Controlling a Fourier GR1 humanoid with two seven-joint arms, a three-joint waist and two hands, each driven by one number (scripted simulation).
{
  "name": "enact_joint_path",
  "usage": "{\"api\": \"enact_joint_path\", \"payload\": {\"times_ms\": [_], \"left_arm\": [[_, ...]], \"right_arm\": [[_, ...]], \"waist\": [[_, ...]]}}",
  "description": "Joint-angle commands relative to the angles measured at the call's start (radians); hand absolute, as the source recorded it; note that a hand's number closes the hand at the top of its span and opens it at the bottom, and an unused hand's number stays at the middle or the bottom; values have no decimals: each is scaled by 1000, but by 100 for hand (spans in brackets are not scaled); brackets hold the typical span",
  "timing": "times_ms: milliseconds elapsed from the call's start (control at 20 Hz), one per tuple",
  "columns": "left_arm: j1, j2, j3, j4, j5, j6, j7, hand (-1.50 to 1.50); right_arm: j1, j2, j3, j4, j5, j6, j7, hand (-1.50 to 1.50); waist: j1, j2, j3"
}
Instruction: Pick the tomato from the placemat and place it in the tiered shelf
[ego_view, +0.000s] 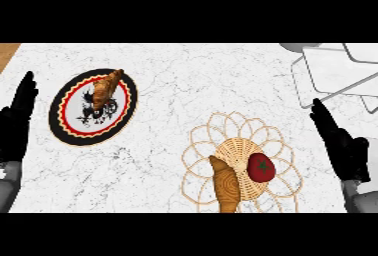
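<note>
A red tomato (260, 167) with a green stem lies on a round woven placemat (244, 131) at the lower middle-right of the counter. Beside it on the mat lies a brown croissant (224, 185). The white tiered shelf (336, 70) stands at the upper right corner. My right hand (341, 145) is at the right edge, open with straight fingers pointing up, a short way right of the tomato and not touching it. My left hand (18, 120) rests open at the left edge, fingers up.
A round plate (70, 127) with a black and red rim sits at the left, with another croissant (105, 86) on its upper part. White marble counter (170, 65) spreads between plate, mat and shelf. A wooden strip shows at the top left corner.
</note>
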Motion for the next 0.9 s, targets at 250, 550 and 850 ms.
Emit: {"api": "enact_joint_path", "payload": {"times_ms": [250,550,850], "left_arm": [[-45,-180,-129,19,53,-103,-83,0],[-8,-212,-143,11,91,-117,-77,0],[-22,-248,-146,61,86,-150,-111,0]], "right_arm": [[-15,-31,-168,-205,-157,-8,120,-150],[122,53,-177,8,137,-443,-10,150],[264,277,-287,-135,8,-469,-322,-150]], "waist": [[-34,-9,30],[-45,0,29],[-12,-8,33]]}}
